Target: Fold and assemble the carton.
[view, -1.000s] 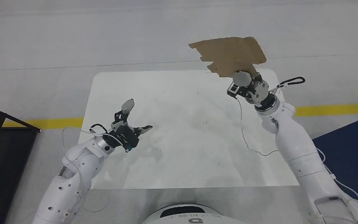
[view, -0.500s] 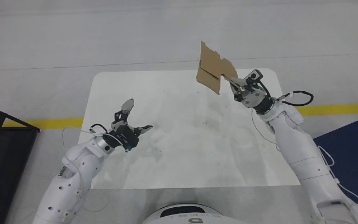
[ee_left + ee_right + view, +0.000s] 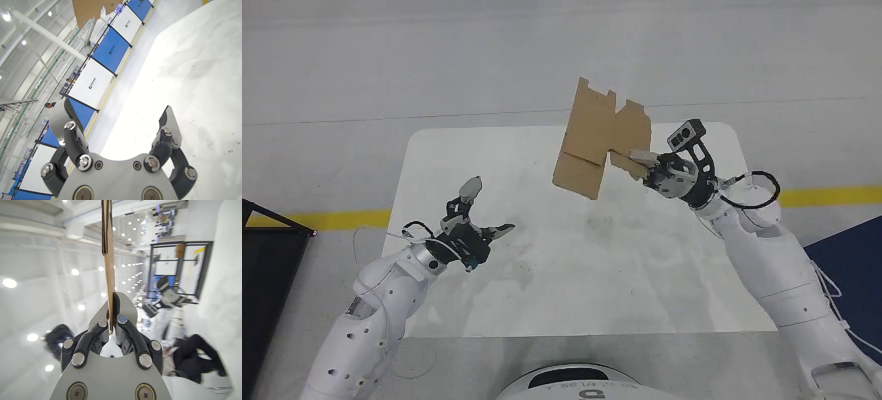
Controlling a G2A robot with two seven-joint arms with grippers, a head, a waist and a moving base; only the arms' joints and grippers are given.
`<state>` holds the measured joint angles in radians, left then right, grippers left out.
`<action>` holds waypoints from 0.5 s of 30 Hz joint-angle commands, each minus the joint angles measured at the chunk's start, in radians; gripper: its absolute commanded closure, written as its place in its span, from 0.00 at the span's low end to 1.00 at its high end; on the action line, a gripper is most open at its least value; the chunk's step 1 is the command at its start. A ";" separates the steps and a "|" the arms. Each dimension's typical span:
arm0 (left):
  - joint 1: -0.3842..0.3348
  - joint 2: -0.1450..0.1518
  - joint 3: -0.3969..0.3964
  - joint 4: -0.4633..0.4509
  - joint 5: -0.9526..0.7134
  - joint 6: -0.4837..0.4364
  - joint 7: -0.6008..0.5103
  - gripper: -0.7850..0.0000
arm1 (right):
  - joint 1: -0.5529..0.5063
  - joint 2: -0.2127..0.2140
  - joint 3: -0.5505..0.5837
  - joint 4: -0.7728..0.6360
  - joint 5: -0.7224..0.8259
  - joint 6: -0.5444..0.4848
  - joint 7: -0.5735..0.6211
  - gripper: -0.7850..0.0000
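A flat brown carton (image 3: pixel 597 138) hangs in the air over the far right part of the white table (image 3: pixel 582 270), tilted, with its broad face showing from above. My right gripper (image 3: pixel 642 163) is shut on one of its flaps. In the right wrist view the carton (image 3: pixel 108 262) runs edge-on between the two fingers of that gripper (image 3: pixel 111 306). My left gripper (image 3: pixel 485 208) hovers well above the table's left side, open and with nothing in it. From the left wrist, the open gripper (image 3: pixel 118 113) faces the table, and a corner of the carton (image 3: pixel 90 9) shows far off.
A thin cable (image 3: pixel 687 245) trails across the table by the right arm. The table's left edge meets grey floor with a yellow line (image 3: pixel 332 218). Blue and white partition panels (image 3: pixel 105 58) stand beyond the table.
The right arm has swung the carton from flat beyond the table's far edge to a tilted pose, and carried it leftward over the table. The left arm has stayed still.
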<state>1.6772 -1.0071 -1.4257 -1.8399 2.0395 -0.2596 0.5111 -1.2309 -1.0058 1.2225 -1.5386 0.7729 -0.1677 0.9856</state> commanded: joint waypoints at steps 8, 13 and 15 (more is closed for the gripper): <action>0.000 0.000 0.000 0.000 0.000 0.000 0.000 0.00 | -0.115 0.014 0.045 -0.123 -0.639 -0.205 -0.265 1.00; 0.000 0.000 0.000 0.000 0.000 0.000 0.000 0.00 | -0.150 0.017 0.074 -0.145 -0.643 -0.227 -0.302 1.00; 0.000 0.000 0.000 0.000 0.000 0.000 0.000 0.00 | -0.150 0.017 0.074 -0.145 -0.643 -0.227 -0.302 1.00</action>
<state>1.6772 -1.0071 -1.4257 -1.8399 2.0395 -0.2596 0.5111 -1.3816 -0.9883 1.2976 -1.6837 0.1306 -0.3953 0.6834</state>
